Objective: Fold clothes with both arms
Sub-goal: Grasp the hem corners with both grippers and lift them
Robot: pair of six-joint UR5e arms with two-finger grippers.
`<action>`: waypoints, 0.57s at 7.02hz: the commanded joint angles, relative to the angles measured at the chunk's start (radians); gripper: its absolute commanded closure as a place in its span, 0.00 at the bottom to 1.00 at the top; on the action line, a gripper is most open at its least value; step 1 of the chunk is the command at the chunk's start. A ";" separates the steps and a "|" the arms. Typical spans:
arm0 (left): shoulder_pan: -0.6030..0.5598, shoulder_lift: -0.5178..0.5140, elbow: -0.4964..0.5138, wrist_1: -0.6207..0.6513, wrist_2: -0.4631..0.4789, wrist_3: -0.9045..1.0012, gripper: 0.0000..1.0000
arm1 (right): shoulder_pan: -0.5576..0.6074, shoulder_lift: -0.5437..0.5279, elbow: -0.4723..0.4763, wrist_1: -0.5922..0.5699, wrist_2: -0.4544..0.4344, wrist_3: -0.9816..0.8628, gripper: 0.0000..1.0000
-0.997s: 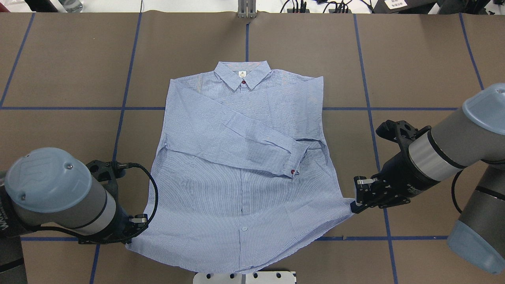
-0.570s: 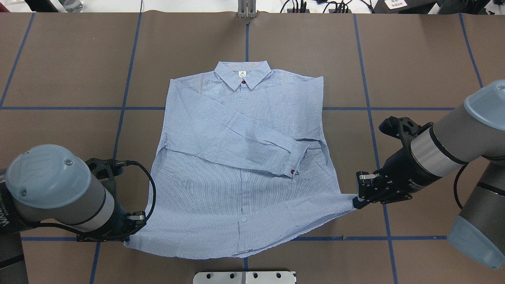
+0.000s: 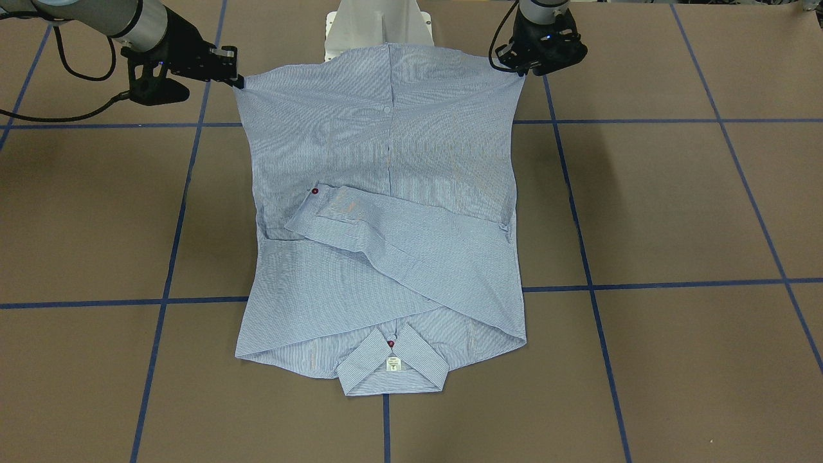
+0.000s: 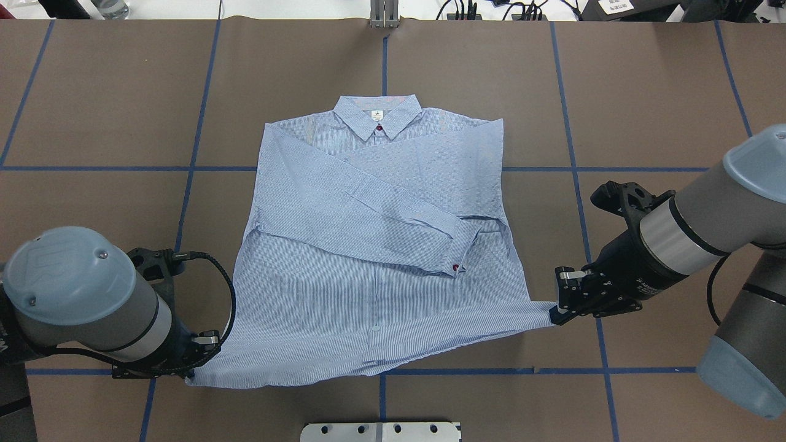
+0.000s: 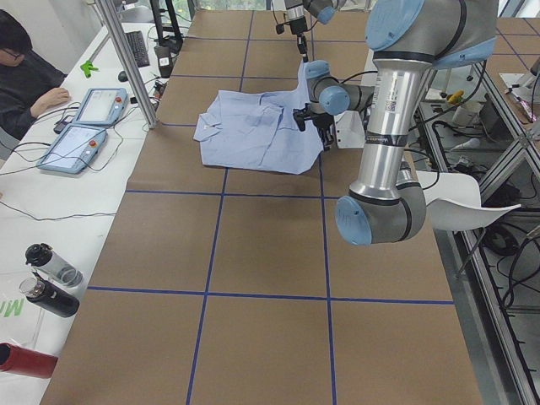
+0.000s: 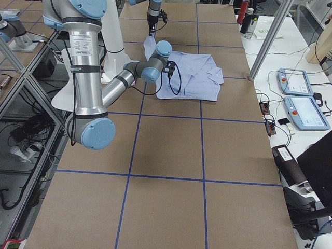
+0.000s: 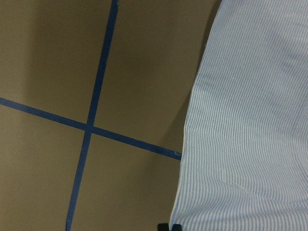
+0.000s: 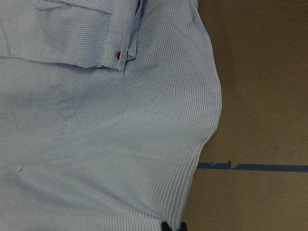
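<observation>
Left tool (image 4: 198, 367) and right tool (image 4: 556, 314) each clenched on a hem corner of the shirt (image 4: 344, 307), hem stretched between them; collar (image 4: 377, 116) lies straight ahead at the far end.

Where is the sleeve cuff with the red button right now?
In the overhead view the cuff lies on the front of the shirt, right of its button placket, about midway between collar and hem, toward the right tool.
</observation>
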 commanded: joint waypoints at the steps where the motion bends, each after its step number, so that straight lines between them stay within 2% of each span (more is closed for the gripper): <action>1: 0.000 0.006 -0.004 0.000 -0.005 -0.003 1.00 | 0.002 -0.002 0.000 0.000 -0.001 0.000 1.00; 4: -0.021 -0.034 -0.001 0.000 -0.019 0.002 1.00 | 0.012 0.006 -0.003 0.000 0.001 0.000 1.00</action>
